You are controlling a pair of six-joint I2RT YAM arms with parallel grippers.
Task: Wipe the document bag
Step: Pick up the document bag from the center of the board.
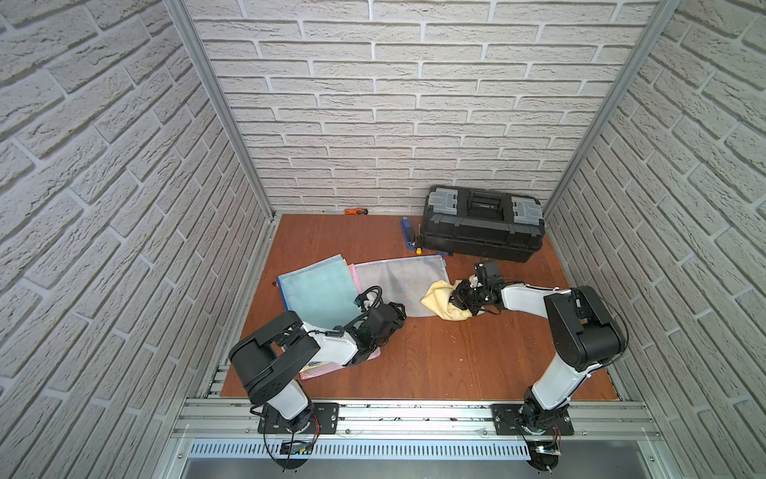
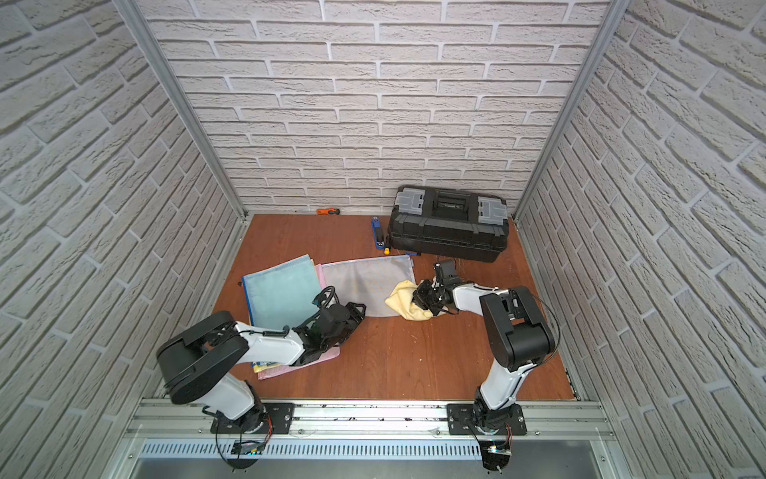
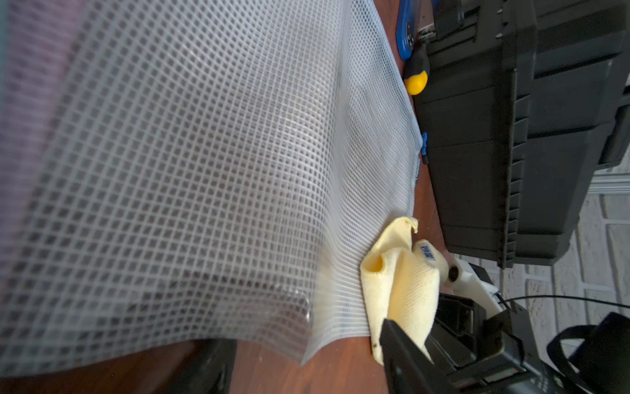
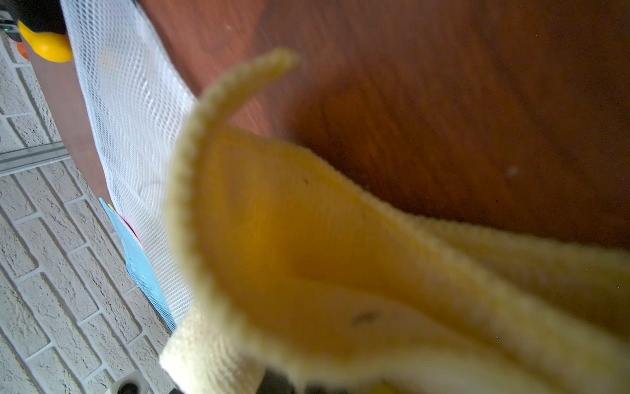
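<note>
The document bag (image 1: 398, 284) is a clear white mesh pouch lying flat in the middle of the wooden table; it also shows in the other top view (image 2: 367, 286). In the left wrist view the bag (image 3: 204, 170) fills the picture, its near edge rising in a fold. My left gripper (image 1: 398, 313) (image 3: 306, 370) is at that near edge, jaws apart on either side of it. My right gripper (image 1: 458, 299) (image 2: 419, 295) is shut on a crumpled yellow cloth (image 1: 437, 302) (image 4: 306, 256), which rests on the bag's right edge. The cloth hides the right jaws in the wrist view.
A blue mesh bag (image 1: 319, 292) lies over a pink one (image 1: 352, 271) to the left, under my left arm. A black toolbox (image 1: 483, 224) stands at the back right, with a blue tool (image 1: 407, 232) and a yellow-tipped screwdriver (image 1: 418, 251) beside it. An orange-handled tool (image 1: 356, 212) lies by the back wall.
</note>
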